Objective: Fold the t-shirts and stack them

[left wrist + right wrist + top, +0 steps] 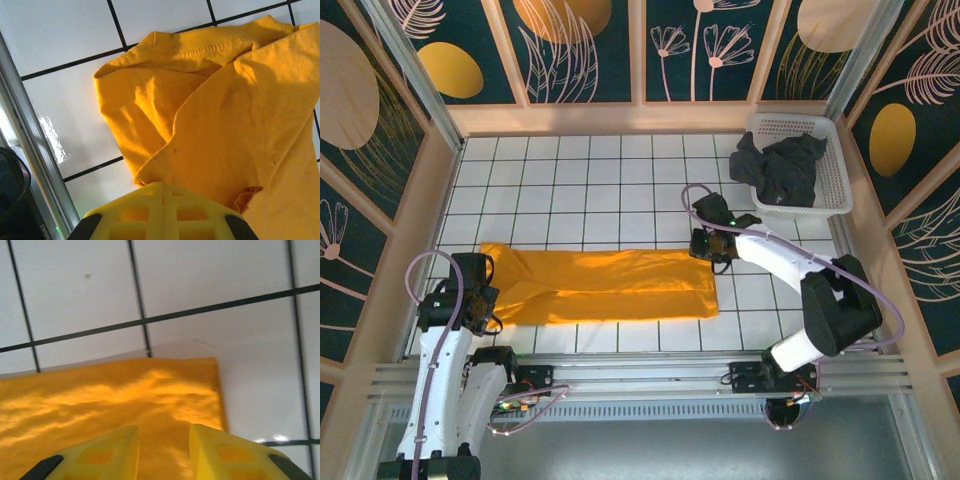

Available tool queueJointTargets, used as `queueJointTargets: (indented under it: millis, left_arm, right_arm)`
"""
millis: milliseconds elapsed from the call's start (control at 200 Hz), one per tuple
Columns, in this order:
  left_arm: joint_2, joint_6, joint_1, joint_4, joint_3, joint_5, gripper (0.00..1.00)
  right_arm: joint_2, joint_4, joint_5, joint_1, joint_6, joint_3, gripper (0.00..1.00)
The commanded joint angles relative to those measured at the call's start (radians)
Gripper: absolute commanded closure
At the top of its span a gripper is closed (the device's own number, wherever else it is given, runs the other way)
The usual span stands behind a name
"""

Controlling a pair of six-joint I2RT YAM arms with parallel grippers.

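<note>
Top external shows a tiled table (620,170) with the orange shirt (610,285) folded into a long band across its near half. The grey shirt (782,168) is heaped in the white basket (835,170), far right. The left gripper (162,186) is closed, empty above the orange shirt's left end. The right gripper (162,432) hangs parted over its far right corner.

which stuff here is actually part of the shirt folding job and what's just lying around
Job in hand:
- orange-yellow t-shirt, laid out long on the tiles
- dark grey t-shirt, crumpled

Just lying about:
- white basket, holding the grey one
- tiled table
</note>
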Motion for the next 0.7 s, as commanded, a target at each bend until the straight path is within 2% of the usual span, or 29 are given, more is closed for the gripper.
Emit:
queueJointTargets:
  millis: [0, 195, 495, 611, 696]
  left_arm:
    - [-0.007, -0.026, -0.001, -0.036, -0.021, 0.025, 1.0]
    - [0.03, -0.025, -0.001, 0.051, -0.067, 0.095, 1.0]
    - [0.163, -0.055, -0.001, 0.382, -0.192, 0.27, 1.0]
    - [0.237, -0.063, -0.001, 0.535, -0.198, 0.335, 1.0]
    - [0.305, -0.061, -0.001, 0.556, -0.169, 0.363, 1.0]
  right_arm:
    - [0.086, 0.037, -0.065, 0.034, 0.057, 0.037, 0.7]
    - [0.214, 0.074, -0.084, 0.019, 0.116, 0.045, 0.75]
    - [0.361, 0.059, -0.052, -0.215, 0.174, 0.135, 0.77]
    - [0.428, 0.043, -0.073, -0.258, 0.171, 0.227, 0.78]
    - [0.449, 0.024, -0.072, -0.262, 0.172, 0.285, 0.78]
